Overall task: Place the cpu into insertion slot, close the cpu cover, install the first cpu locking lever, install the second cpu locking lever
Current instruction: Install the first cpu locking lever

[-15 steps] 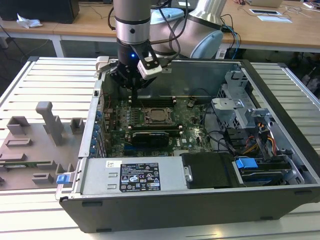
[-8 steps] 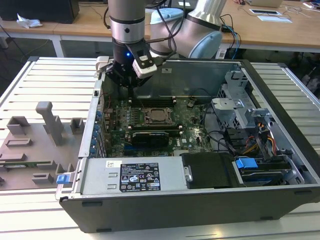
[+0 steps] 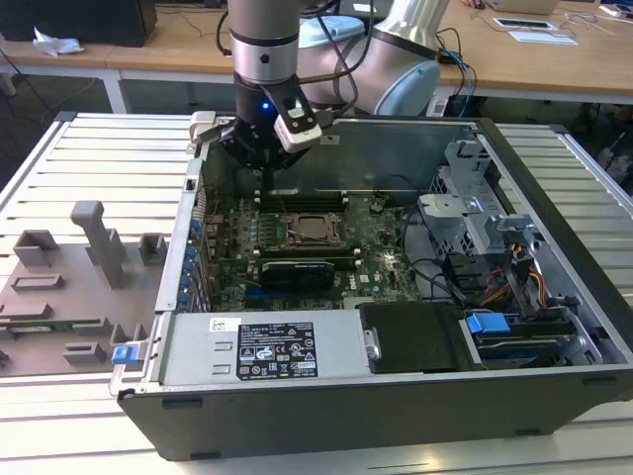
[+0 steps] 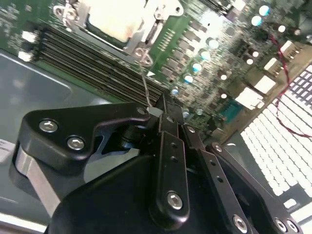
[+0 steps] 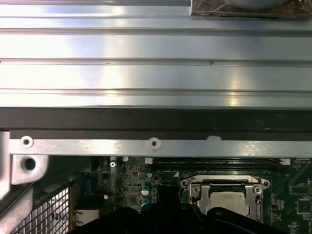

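Observation:
The cpu [image 4: 114,19] lies flat in the insertion slot [image 5: 224,181], its silver top showing through the window of the cpu cover [image 5: 195,187], which lies down over it. A thin wire locking lever [image 4: 145,78] rises from the socket's corner up to my gripper [image 4: 158,109]. The black fingers are shut together, with the lever's free end at their tips; whether it is pinched or only touched I cannot tell. In the exterior view the gripper [image 3: 265,180] hangs inside the open case just behind the cpu [image 3: 312,230], over the memory slots.
Long black memory slots [image 4: 97,63] run beside the socket. A black card [image 3: 297,269] sits in front of it. The case's back wall rim [image 5: 156,144] is close by. A drive cage [image 3: 475,218] and cables [image 3: 495,282] fill the exterior view's right. Grey fixtures [image 3: 89,247] stand outside.

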Robot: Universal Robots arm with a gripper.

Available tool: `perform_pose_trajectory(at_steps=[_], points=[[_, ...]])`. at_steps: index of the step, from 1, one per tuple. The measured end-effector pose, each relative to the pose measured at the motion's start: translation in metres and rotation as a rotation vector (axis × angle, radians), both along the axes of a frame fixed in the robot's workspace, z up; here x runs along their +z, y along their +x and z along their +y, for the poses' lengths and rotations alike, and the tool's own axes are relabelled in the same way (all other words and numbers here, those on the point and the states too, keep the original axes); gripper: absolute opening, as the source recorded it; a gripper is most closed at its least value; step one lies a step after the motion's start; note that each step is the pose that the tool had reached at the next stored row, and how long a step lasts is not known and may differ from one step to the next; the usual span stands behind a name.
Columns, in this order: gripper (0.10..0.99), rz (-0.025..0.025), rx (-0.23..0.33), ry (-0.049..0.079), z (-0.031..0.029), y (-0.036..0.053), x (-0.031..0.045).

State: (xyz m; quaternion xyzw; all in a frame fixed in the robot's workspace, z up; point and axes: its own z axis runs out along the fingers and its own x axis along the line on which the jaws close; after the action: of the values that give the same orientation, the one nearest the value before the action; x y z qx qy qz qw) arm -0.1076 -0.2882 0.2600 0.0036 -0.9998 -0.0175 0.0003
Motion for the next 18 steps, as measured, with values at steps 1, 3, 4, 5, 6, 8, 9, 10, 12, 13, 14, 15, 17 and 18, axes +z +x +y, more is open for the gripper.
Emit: perform_pose_trajectory(at_steps=[1,3,4,5,6,8,9,10,12,13,14,15,17,18], points=[[0.102,0.0003,0.000,0.000,0.0003,0.0029,-0.0001],[0.102,0.0018,0.000,0.001,0.0008,0.0108,-0.0002],[0.102,0.0024,0.000,0.001,0.0009,0.0134,-0.0003],[0.102,0.0034,0.000,0.001,0.0010,0.0170,-0.0004],[0.102,0.0041,0.000,0.001,0.0011,0.0199,-0.0005],[0.102,0.0065,0.000,0.001,0.0012,0.0290,-0.0008],[0.102,0.0071,0.000,0.001,0.0012,0.0311,-0.0008],[0.102,0.0080,0.000,0.001,0.0012,0.0336,-0.0010],[0.102,0.0102,0.000,0.001,0.0012,0.0364,-0.0027],[0.102,0.0115,0.000,0.001,0.0012,0.0367,-0.0041],[0.102,0.0122,0.000,0.001,0.0012,0.0368,-0.0056],[0.102,0.0132,0.000,0.001,0.0012,0.0368,-0.0084],[0.102,0.0138,0.000,0.001,0.0012,0.0369,-0.0115],[0.102,0.0140,0.000,0.001,0.0012,0.0368,-0.0131]])
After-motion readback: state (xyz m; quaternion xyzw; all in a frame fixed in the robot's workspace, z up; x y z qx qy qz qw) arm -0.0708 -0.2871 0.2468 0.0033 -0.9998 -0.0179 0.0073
